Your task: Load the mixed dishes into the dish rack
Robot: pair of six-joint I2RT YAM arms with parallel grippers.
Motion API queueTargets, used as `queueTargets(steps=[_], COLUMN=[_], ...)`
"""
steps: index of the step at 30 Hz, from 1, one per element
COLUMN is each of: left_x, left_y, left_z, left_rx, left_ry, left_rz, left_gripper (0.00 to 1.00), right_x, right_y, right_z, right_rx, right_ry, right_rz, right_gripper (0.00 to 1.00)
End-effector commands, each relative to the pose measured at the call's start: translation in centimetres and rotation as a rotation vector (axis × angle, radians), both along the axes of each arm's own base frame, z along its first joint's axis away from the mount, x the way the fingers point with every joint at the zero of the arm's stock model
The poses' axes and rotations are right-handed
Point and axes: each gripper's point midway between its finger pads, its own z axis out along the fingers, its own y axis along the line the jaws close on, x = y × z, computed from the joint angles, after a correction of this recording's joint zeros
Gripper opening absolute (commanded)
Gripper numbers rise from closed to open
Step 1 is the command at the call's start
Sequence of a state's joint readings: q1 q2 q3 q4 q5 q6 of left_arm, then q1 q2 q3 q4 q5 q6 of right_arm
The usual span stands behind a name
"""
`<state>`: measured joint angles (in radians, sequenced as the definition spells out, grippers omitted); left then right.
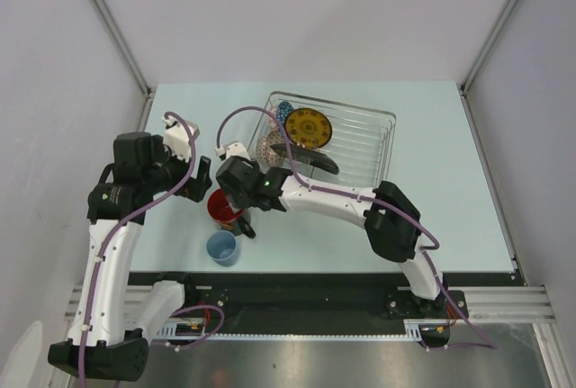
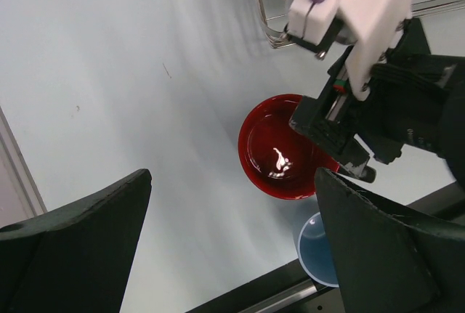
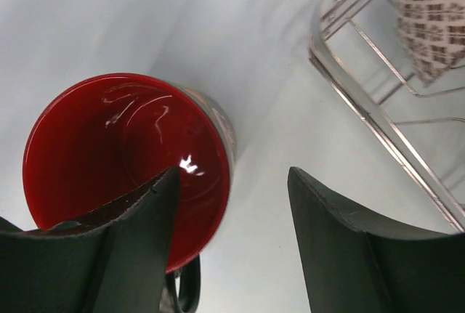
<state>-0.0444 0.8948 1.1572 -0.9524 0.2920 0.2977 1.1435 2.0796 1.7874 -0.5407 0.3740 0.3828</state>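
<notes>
The grey mug (image 1: 221, 205) with the red inside stands upright on the table, left of the dish rack (image 1: 382, 149). My right gripper (image 1: 244, 222) hangs over its right rim. In the right wrist view the right gripper (image 3: 232, 175) is open: one finger is above the mug's (image 3: 123, 146) red inside and the other is outside its wall. My left gripper (image 1: 202, 180) is open and empty, just left of the mug (image 2: 280, 149). The small light-blue cup (image 1: 222, 248) stands nearer the front edge. In the rack sit the yellow plate (image 1: 308, 126), the dark square plate (image 1: 312, 160), the pinkish bowl (image 1: 270, 148) and the blue bowl (image 1: 284, 110).
The rack's wire corner (image 3: 378, 124) lies close to the right of the mug, with the pinkish bowl (image 3: 432, 22) behind it. The black front rail (image 2: 247, 295) runs just beyond the light-blue cup (image 2: 320, 248). White walls close in the table on three sides.
</notes>
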Motion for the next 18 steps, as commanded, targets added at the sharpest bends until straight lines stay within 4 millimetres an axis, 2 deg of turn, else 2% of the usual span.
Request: queueTargets(steps=[1,10,15,18], left_x=[0.3,0.4,0.4,0.3], left_y=[0.0,-0.1,0.0,0.0], left_z=[0.5,0.7,0.7,0.6], left_rx=[-0.001,-0.008,-0.007,-0.006], left_ry=[-0.035,-0.038,-0.041,-0.038], left_rz=[-0.005,-0.004,-0.001,-0.001], left_gripper=[1.00,1.00,1.00,1.00], right_x=[0.1,-0.4,-0.2,-0.2], right_y=[2.1,2.0,1.8,1.9], right_z=[-0.7,-5.1,-6.5,-6.3], right_rx=[0.029,-0.039,-0.058,-0.052], right_ry=[0.018,0.073,0.092,0.092], right_rz=[0.028,0.043,0.039,0.042], right_gripper=[0.65,0.56,0.38,0.26])
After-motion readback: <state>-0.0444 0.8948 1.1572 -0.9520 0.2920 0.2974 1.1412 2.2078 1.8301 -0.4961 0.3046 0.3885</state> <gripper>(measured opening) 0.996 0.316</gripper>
